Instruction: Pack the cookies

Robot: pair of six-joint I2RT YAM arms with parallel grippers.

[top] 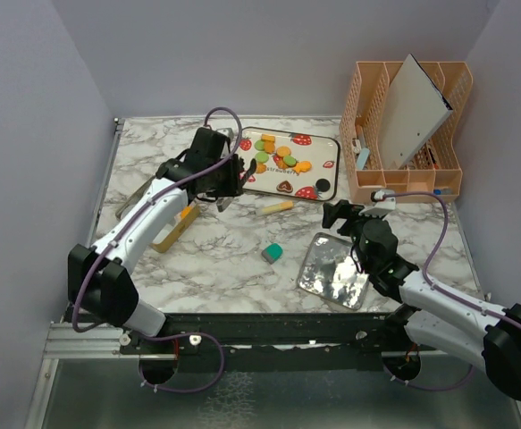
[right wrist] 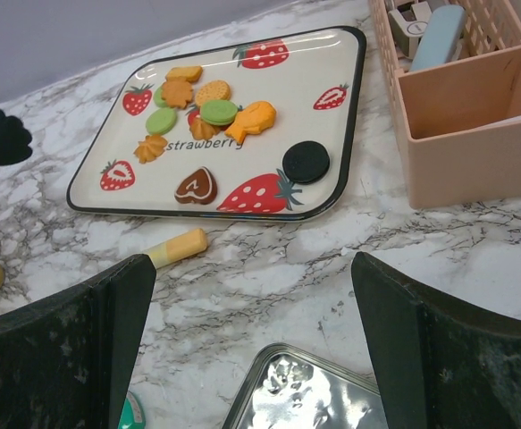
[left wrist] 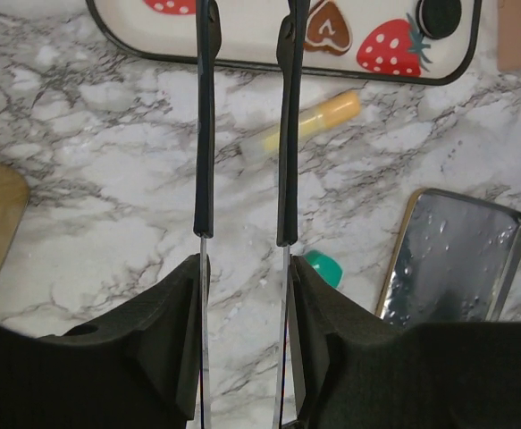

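Observation:
The cookies lie on a strawberry-print tray: orange and green ones in a cluster, a brown heart and a black round one. My left gripper is shut on a pair of tongs. The tongs' two black-sleeved arms stand apart with nothing between them, and their tips reach the tray's near rim. My right gripper hangs open over the table just beyond a silver tin, with nothing in it.
A yellow stick and a teal block lie on the marble between tray and silver tin. A peach organizer stands at the back right. A yellow-brown box lies under the left arm.

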